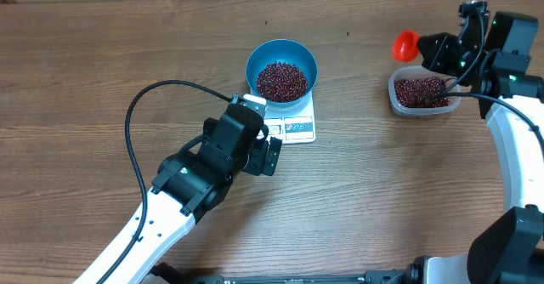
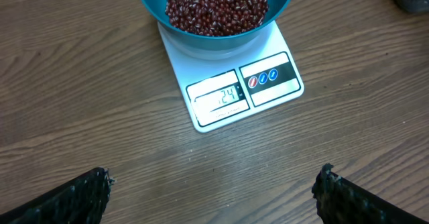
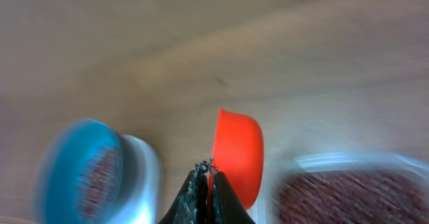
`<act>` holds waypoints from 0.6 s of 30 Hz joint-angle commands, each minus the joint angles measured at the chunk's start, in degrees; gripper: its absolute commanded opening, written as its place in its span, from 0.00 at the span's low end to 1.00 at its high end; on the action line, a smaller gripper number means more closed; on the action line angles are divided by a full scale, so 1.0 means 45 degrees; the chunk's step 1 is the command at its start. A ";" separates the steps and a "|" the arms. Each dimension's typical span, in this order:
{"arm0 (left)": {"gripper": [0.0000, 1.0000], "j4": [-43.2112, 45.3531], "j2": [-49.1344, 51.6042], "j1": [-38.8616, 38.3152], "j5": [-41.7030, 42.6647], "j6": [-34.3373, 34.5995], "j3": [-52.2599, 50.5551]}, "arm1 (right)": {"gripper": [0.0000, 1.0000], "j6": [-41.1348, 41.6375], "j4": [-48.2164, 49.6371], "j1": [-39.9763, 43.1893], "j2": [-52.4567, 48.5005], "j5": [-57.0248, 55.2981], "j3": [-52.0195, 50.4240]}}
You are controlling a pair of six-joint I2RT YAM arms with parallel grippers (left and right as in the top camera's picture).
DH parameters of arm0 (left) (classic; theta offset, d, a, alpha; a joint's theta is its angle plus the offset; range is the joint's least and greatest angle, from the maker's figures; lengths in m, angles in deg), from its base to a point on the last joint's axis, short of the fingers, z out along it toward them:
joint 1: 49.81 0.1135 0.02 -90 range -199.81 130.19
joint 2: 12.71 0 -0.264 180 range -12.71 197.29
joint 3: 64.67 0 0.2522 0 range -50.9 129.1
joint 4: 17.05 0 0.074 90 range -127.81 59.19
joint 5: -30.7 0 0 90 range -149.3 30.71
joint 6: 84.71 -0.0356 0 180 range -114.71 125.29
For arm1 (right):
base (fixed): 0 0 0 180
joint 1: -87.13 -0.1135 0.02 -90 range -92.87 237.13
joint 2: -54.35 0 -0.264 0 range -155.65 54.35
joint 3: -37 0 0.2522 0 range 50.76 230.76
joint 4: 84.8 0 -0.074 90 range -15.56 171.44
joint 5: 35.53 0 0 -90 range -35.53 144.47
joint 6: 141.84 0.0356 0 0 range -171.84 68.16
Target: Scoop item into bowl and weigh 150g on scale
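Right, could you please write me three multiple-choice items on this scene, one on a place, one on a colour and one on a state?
1. Where does the blue bowl of beans stand?
A) on the white scale
B) on a tray
C) on a stool

2. What colour is the scoop beside the clear tub?
A) green
B) red
C) yellow

3. How is the left pincer?
A) shut on a spoon
B) shut on a cloth
C) wide open, holding nothing

Answers:
1 A: the scale's front edge sticks out from under the bowl.
2 B: it shows bright red in the overhead and right wrist views.
3 C: its fingers stand far apart, with only the table between them.
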 commanded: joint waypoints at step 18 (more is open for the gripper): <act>0.99 0.0049 -0.0005 -0.0044 -0.0175 0.0175 -0.0034 | 0.04 -0.3968 -0.3128 0.0039 0.0287 -0.5187 0.0029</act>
